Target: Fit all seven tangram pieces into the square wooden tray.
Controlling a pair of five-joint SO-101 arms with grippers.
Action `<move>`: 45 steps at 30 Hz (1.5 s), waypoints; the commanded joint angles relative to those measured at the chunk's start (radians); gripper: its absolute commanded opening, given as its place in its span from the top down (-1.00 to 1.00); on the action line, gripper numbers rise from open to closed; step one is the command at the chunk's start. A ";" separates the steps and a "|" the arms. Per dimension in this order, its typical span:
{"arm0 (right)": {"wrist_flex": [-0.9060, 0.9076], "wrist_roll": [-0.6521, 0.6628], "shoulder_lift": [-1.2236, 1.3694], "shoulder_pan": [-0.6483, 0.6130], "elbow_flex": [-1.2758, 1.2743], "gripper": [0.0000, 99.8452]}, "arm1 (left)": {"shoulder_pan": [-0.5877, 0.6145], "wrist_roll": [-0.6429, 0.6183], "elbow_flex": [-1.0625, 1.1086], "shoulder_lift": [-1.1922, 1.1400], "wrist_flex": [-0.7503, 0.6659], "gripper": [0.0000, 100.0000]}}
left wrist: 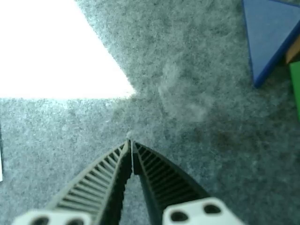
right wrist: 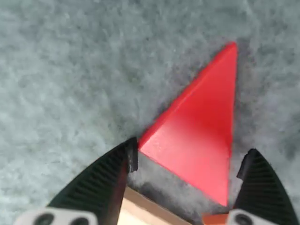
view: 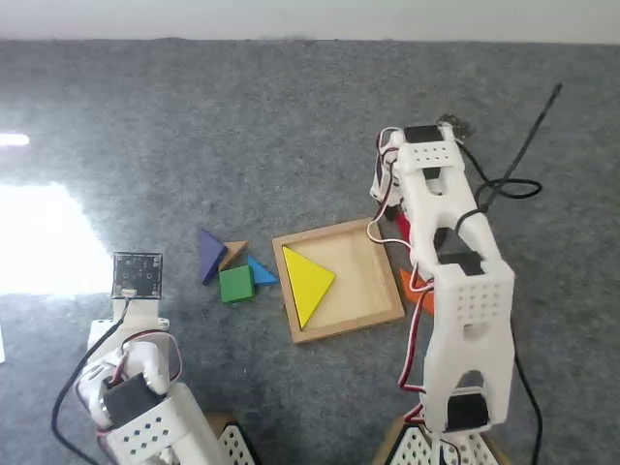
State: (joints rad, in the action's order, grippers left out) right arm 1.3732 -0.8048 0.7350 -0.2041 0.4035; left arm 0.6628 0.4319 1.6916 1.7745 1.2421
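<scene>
Just right of the square wooden tray [view: 373, 291], the right gripper [right wrist: 191, 157] hangs open astride the red triangular piece [right wrist: 201, 140]; a yellow triangular piece [view: 307, 281] lies in the tray, left gripper [left wrist: 131, 145] closed.

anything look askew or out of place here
The square wooden tray sits rotated in the middle of the table, with just the yellow triangle inside. Nothing looks damaged.

Counted: 1 wooden tray [view: 368, 281] | 7 tangram pieces: yellow triangle [view: 308, 279], dark blue triangle [view: 210, 256], light blue triangle [view: 262, 272], red triangle [right wrist: 201, 140], green square [view: 235, 284], tan piece [view: 233, 253], orange piece [view: 419, 299] | 2 hands: left hand [left wrist: 131, 145], right hand [right wrist: 190, 157]
</scene>
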 commanded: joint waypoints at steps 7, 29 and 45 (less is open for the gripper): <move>-0.018 -0.017 0.056 -0.001 0.104 0.52 | -0.008 -0.009 -0.007 -0.002 0.008 0.97; 0.183 0.097 -0.111 0.010 0.244 0.68 | -0.008 -0.009 -0.007 -0.002 0.008 0.97; 0.053 -0.135 0.010 0.093 0.249 0.16 | -0.008 -0.009 -0.007 -0.002 0.008 0.97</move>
State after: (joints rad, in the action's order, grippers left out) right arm 1.4576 -0.8508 0.7426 -0.1350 0.5999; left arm 0.6628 0.4319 1.6916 1.7745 1.2421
